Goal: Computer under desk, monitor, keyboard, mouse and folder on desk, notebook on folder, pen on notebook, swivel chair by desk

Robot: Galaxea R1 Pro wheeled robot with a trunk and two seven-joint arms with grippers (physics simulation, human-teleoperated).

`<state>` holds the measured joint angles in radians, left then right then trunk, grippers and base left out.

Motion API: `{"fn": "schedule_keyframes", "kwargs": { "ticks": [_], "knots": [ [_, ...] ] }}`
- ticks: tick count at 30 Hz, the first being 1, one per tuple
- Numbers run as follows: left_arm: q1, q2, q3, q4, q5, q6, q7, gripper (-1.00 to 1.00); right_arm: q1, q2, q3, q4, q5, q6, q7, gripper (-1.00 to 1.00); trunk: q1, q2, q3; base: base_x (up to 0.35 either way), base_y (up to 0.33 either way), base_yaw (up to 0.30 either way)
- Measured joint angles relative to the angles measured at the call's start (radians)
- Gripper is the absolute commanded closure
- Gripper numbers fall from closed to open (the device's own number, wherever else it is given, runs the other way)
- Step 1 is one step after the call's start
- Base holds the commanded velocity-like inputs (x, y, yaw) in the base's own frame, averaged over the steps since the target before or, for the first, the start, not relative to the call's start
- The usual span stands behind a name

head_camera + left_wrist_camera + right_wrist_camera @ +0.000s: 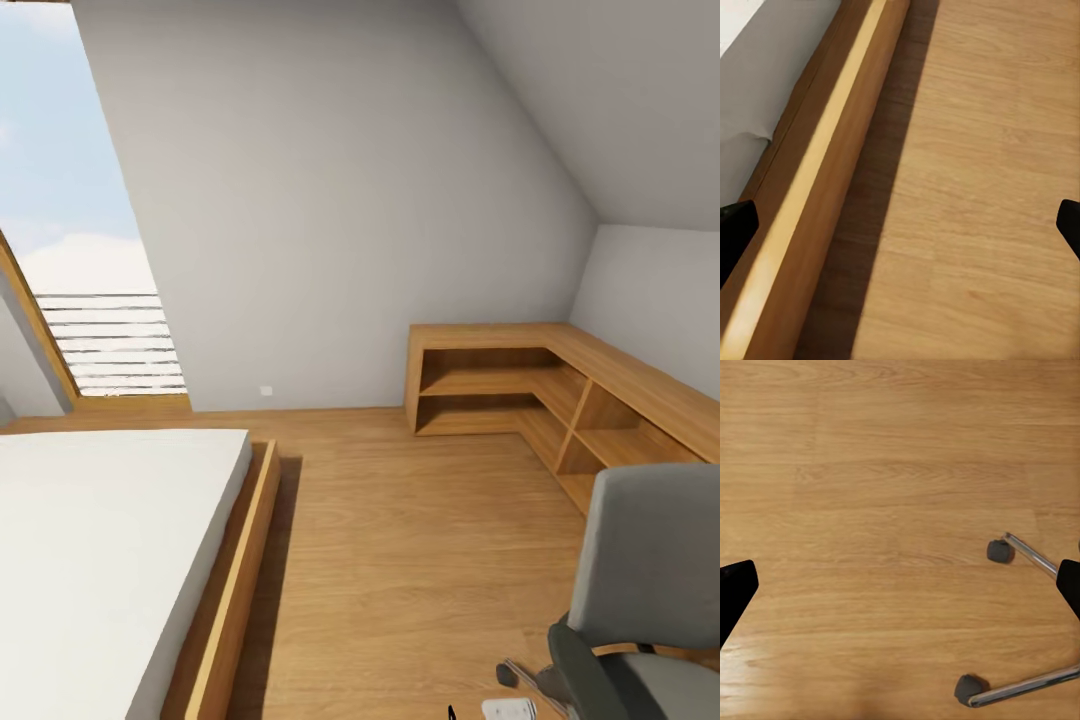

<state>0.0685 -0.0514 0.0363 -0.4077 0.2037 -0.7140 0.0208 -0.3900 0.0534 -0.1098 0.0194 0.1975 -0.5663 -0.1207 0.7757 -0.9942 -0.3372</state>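
The swivel chair [650,545] stands at the lower right of the head view, its grey backrest turned toward me, with a black armrest [590,672] below it. Its chrome base legs and grey wheels [999,550] lie on the wooden floor in the right wrist view. My right gripper [901,589] hangs open above the floor beside those wheels. My left gripper [901,229] is open too, over bare floor next to the bed frame [810,195]. The desk, computer, monitor, keyboard, mouse, folder, notebook and pen are out of view.
A low bed [100,560] with a white mattress and wooden frame takes up the left. An L-shaped wooden shelf unit [520,375] lines the far right corner under the sloping ceiling. Wooden floor [400,560] runs between bed and chair. A slanted window [80,250] is at the far left.
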Motion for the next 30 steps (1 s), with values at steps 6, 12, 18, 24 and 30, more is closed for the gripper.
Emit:
{"fn": "schedule_keyframes", "kwargs": {
  "ticks": [6,12,18,24,30],
  "knots": [
    [0.000,0.000,0.000,0.000,0.000,0.000,0.000,-1.00,0.000,0.002,0.000,0.000,-0.001,-0.001,0.000,-1.00,0.000,0.000,0.000,0.002,0.003,0.024],
    [0.000,0.000,0.000,0.000,0.000,0.000,0.000,-1.00,0.000,0.001,-0.001,0.000,-0.001,-0.001,0.000,-1.00,0.000,0.000,-0.005,0.000,0.001,0.129],
    [0.000,0.000,0.000,0.000,0.000,0.000,0.001,-1.00,0.000,0.000,-0.001,0.000,-0.002,-0.001,0.000,-1.00,0.000,0.000,-0.011,0.000,0.000,0.137],
    [0.000,0.000,0.000,0.000,0.000,0.000,0.000,-1.00,0.000,0.000,0.000,0.000,-0.002,-0.001,0.000,-1.00,0.000,0.000,-0.013,0.002,0.000,0.043],
    [0.000,0.000,0.000,0.000,0.000,0.002,0.000,-1.00,0.000,-0.001,0.000,0.000,-0.001,0.000,0.000,-1.00,0.000,0.000,-0.014,0.127,0.000,0.011]
  ]
}}
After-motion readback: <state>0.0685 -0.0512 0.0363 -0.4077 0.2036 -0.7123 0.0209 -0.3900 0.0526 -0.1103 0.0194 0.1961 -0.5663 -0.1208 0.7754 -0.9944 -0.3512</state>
